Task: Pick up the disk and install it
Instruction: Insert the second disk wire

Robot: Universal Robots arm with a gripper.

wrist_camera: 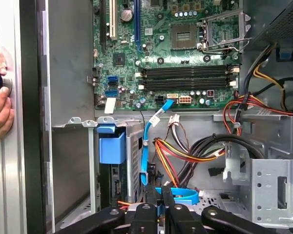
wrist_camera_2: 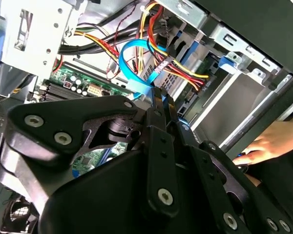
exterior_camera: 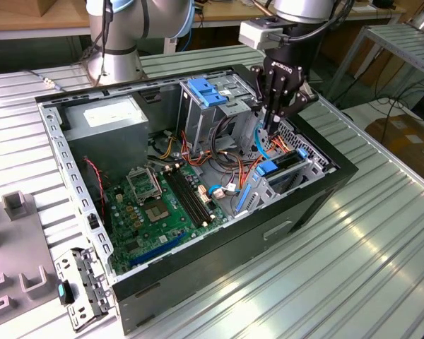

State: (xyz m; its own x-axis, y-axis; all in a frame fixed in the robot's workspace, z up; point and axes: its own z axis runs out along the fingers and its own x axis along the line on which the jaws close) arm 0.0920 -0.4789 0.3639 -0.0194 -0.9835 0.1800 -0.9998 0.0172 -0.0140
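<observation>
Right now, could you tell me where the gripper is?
In the exterior view, the gripper hangs over the open computer case, toward the exterior view's right, closed on a light-blue cable near the drive bays.

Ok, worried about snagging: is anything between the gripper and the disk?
Yes. A blue flat cable is held in the shut gripper, red and yellow wires beside it, near the disk's bay.

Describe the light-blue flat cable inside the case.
The light-blue flat cable is a thin, glossy, plastic-looking ribbon. One end plugs in at the edge of the green motherboard; it runs past the grey drive cage and curls into a loop by the gripper, beside red, yellow and black wires. The gripper holds the cable between its fingers.
</observation>
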